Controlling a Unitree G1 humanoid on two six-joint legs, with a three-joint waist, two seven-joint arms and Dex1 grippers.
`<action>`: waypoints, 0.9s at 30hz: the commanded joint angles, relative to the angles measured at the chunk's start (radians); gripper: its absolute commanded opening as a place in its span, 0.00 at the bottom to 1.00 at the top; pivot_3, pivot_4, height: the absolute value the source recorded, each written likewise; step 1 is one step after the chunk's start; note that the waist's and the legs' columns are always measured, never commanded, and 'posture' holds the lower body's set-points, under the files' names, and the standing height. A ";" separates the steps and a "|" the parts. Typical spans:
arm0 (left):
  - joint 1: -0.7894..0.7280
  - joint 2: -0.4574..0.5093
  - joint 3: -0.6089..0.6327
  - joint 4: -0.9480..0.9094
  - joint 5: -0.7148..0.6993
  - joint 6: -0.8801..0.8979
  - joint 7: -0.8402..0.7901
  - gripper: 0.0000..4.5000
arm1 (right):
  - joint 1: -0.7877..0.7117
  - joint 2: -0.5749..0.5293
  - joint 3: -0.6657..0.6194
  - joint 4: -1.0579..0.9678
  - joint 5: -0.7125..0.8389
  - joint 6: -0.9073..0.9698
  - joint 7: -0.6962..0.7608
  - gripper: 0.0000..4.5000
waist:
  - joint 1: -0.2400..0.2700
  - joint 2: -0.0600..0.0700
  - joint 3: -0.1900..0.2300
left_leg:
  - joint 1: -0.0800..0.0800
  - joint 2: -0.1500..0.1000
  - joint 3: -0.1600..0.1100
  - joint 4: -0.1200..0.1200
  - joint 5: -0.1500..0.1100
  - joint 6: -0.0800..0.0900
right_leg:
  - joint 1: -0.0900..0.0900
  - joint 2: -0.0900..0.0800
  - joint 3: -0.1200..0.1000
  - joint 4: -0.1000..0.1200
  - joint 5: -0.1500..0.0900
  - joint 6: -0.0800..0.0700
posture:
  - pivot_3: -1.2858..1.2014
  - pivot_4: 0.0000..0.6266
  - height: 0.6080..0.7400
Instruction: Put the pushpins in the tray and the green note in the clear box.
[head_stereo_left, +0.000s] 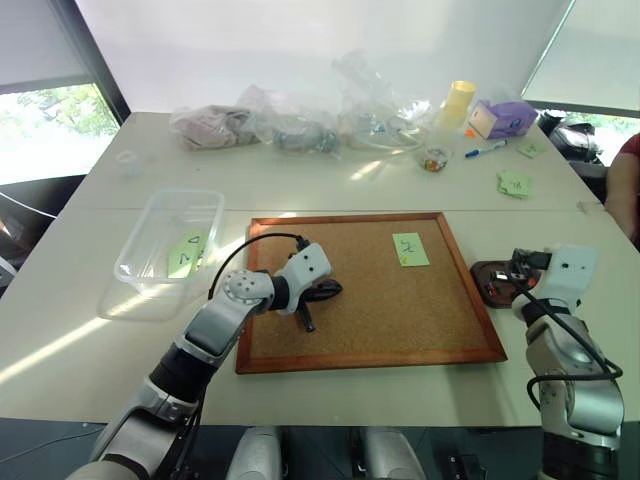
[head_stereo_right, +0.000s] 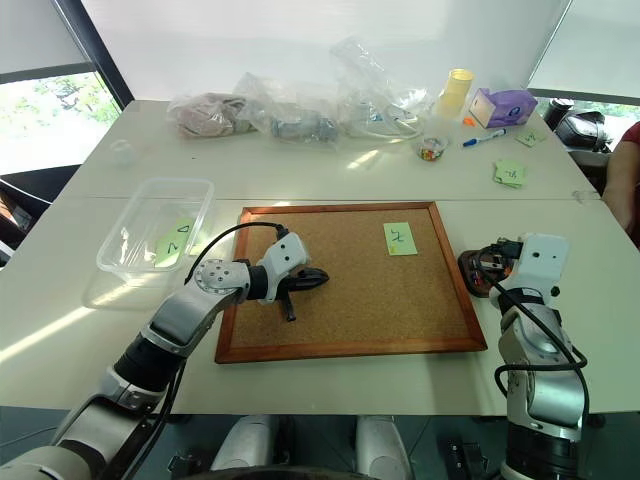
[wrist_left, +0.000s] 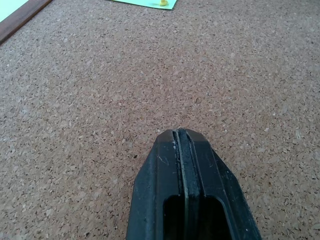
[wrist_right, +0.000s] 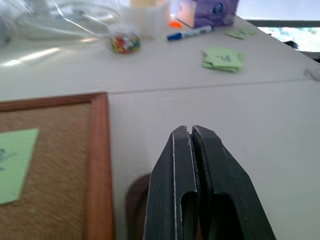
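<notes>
**Both end effectors clenched as a green note waits on the corkboard**

The left end effector (head_stereo_left: 322, 293) rests clenched and empty on the corkboard (head_stereo_left: 380, 300); the right end effector (head_stereo_left: 512, 268), also clenched, hovers over the tray (head_stereo_left: 487, 271) at the board's 3 o'clock. One green note (head_stereo_left: 410, 249) stays pinned by a yellow pushpin (wrist_left: 162, 2) near 1 o'clock; another (head_stereo_left: 186, 252) lies in the clear box (head_stereo_left: 150, 225) on the worktop at 9 o'clock. Risk: the tiny pin could slip from the fingers, or the note tear if tugged first.

A white table (head_stereo_left: 330, 190) stands before a pale wall, with bright windows (head_stereo_left: 45, 130) at both sides.
</notes>
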 joint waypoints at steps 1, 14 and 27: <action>0.014 0.006 -0.027 0.044 0.034 0.016 0.006 0.00 | 0.001 -0.012 -0.002 0.004 -0.020 0.013 -0.002 0.00 | 0.000 0.000 0.000 | 0.000 0.000 0.000 0.000 0.000 0.000 | 0.000 0.000 0.000 0.000 0.000 0.000 | 0.52 0.24 0.98; 0.021 0.011 -0.027 0.030 0.032 0.025 0.008 0.00 | 0.015 -0.015 0.001 0.047 -0.048 0.031 0.013 0.43 | 0.000 0.000 0.000 | 0.000 0.000 0.000 0.000 0.000 0.000 | 0.000 0.000 0.000 0.000 0.000 0.000 | 0.52 0.24 0.98; 0.015 0.005 -0.029 0.036 0.032 0.021 0.013 0.00 | -0.010 0.044 -0.066 0.004 0.036 0.056 -0.015 0.99 | 0.000 0.000 0.000 | 0.000 0.000 0.000 0.000 0.000 0.000 | 0.000 0.000 0.000 0.000 0.000 0.000 | 0.52 0.24 0.98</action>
